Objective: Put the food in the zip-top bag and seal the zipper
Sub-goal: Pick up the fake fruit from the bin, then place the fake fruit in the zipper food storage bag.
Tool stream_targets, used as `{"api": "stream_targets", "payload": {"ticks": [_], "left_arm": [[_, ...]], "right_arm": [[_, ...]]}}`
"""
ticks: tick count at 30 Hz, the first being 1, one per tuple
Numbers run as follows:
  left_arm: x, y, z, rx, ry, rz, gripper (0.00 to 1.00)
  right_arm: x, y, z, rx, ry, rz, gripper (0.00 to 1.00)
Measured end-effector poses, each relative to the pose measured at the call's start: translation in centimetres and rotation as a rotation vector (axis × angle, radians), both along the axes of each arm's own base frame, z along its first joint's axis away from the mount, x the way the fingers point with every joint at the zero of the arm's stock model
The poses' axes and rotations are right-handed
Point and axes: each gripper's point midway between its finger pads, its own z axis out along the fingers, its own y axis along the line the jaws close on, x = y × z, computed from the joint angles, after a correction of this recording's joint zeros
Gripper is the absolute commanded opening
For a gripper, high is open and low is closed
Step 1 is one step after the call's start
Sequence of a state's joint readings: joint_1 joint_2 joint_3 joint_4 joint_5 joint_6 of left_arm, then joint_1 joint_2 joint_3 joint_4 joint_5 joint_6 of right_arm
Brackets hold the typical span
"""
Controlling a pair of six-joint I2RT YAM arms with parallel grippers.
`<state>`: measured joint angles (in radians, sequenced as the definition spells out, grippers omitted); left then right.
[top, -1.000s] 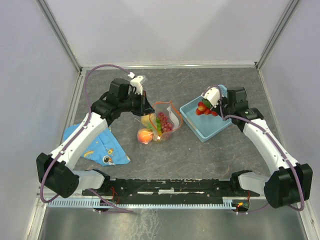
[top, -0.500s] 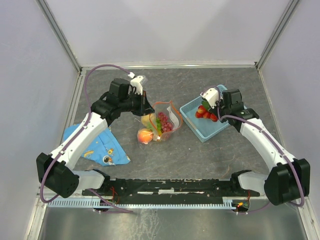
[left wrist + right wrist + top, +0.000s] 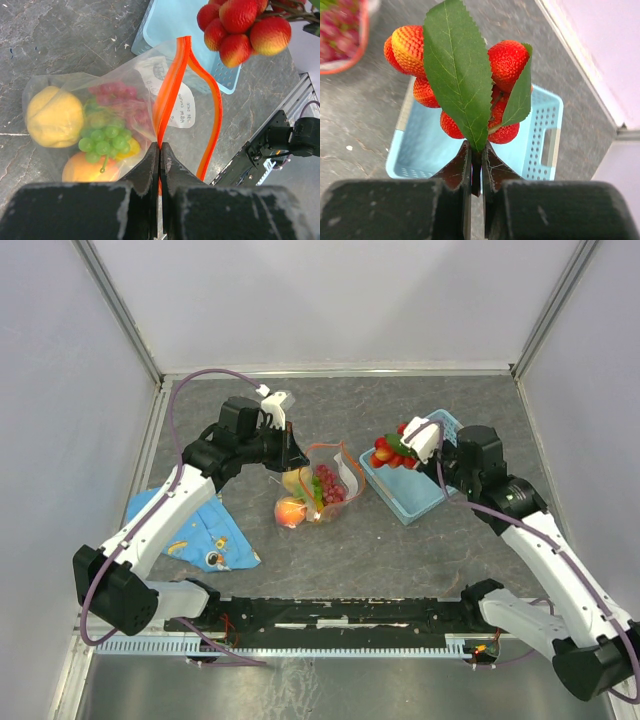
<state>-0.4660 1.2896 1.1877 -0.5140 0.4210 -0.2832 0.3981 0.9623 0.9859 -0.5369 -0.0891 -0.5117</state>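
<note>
Top external view, starting nearest the arm bases: a blue patterned cloth (image 3: 200, 530) lies flat at the left. Beyond it, the clear crinkly zip-top bag (image 3: 322, 490) rests mid-table with its mouth gaping. Inside are an orange-pink toy peach (image 3: 290, 510), a yellow lemon-like piece (image 3: 54, 116), a green grape bunch (image 3: 100, 142) and a purple grape bunch (image 3: 117, 97). The left gripper (image 3: 160, 150) is pinched tight on the thin orange-red zipper strip (image 3: 172, 85), lifting that edge. Further right, the right gripper (image 3: 476, 152) is clamped narrow on the leafy stem of a red strawberry bunch (image 3: 505, 60). The bunch hangs over the left end of the light-blue perforated plastic basket (image 3: 415, 495), apart from the bag.
</note>
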Motion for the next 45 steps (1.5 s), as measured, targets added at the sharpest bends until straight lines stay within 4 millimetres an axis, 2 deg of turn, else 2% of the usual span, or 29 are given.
{"api": "stream_targets", "payload": {"ticks": [10, 20, 24, 27, 33, 45], "left_arm": [[0.0, 0.0, -0.1, 0.002, 0.003, 0.000, 0.03], [0.1, 0.0, -0.2, 0.002, 0.004, 0.000, 0.03], [0.1, 0.0, -0.2, 0.002, 0.004, 0.000, 0.03], [0.1, 0.0, -0.2, 0.002, 0.004, 0.000, 0.03], [0.0, 0.0, -0.2, 0.002, 0.004, -0.001, 0.03], [0.0, -0.1, -0.2, 0.001, 0.005, -0.002, 0.03]], "right_arm": [[-3.5, 6.4, 5.2, 0.109, -0.099, 0.273, 0.02], [-6.1, 10.6, 7.3, 0.200, -0.130, 0.463, 0.02], [-6.4, 11.7, 7.9, 0.228, -0.145, 0.506, 0.02], [-5.9, 12.3, 7.6, 0.228, -0.139, 0.511, 0.02], [-4.5, 13.5, 5.2, 0.204, -0.082, 0.511, 0.02], [-4.3, 14.3, 0.6, 0.139, 0.029, 0.512, 0.02]]}}
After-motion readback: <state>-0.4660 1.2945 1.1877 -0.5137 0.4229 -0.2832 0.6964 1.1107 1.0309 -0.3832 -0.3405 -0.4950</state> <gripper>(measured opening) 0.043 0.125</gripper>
